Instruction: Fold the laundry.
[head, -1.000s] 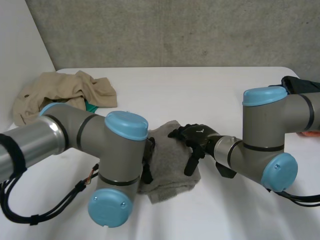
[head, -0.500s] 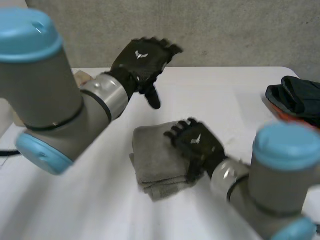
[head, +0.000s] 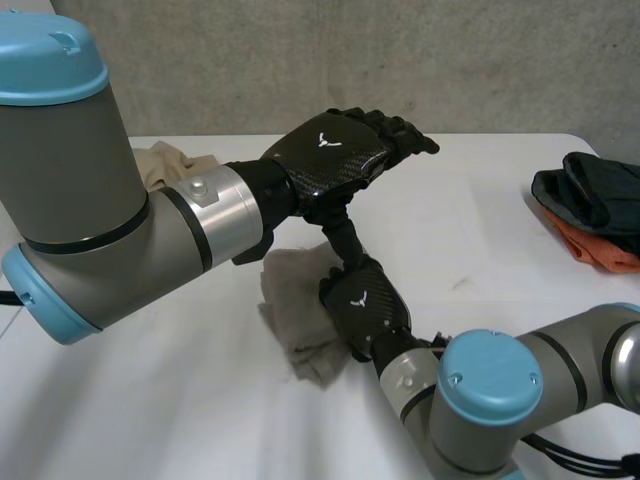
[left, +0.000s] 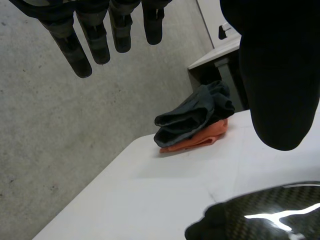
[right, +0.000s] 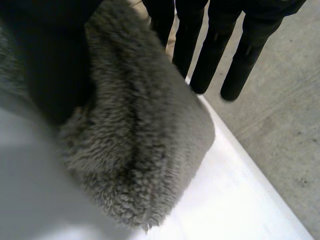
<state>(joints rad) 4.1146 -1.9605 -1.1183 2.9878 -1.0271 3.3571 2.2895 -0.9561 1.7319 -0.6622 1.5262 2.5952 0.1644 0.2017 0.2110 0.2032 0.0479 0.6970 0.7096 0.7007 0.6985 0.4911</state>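
**Folded towel gripped on the table, one hand poised above the other**

The grey towel (head: 292, 292) lies folded into a thick bundle on the near side of the white table (head: 480, 240), a little left of centre. The right hand (head: 362, 308) grips the bundle's right part. Its fingers (right: 210, 55) are straight and reach out past the fleecy edge, and they clasp the cloth against the thumb. The left hand (head: 340, 150) hangs in the air just above it, fingers (left: 80, 50) outstretched and empty, thumb pointing down toward the right hand's back.

At the far left an unfolded beige heap (head: 165, 160) waits. At the far right a dark garment (head: 585, 195) sits folded on an orange one (head: 600, 250).

We judge this towel close to done, and the danger lies in letting go. The pile is shaggy and may cling, so if the right hand slides away sideways and does not lift off, it could drag the top layer along and spring the fold open. The near edge of the bundle already looks looser than the rest. The second risk is overhead — if the left hand comes down, its thumb could strike the right hand, since the two stand one above the other.
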